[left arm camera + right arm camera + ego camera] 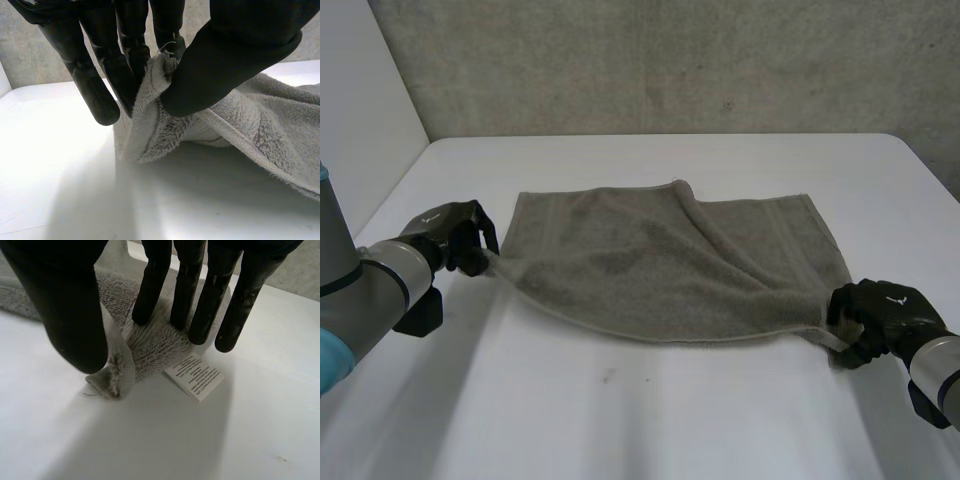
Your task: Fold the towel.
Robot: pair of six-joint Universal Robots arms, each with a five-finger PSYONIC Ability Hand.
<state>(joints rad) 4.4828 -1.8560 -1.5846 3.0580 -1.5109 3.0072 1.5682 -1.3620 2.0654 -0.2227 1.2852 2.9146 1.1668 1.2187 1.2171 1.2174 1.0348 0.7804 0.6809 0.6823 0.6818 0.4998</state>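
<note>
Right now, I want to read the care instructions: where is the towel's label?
In the right wrist view, the label sticks out of the towel corner at the right robot hand, beside its fingertips.

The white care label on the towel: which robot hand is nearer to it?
Right. The right robot hand is at the towel corner that bears the care label, just beside its fingertips. The left robot hand pinches the opposite near corner.

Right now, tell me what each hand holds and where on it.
The towel: left hand pinches its left corner, right hand is partly open at its right corner beside the label.
</note>
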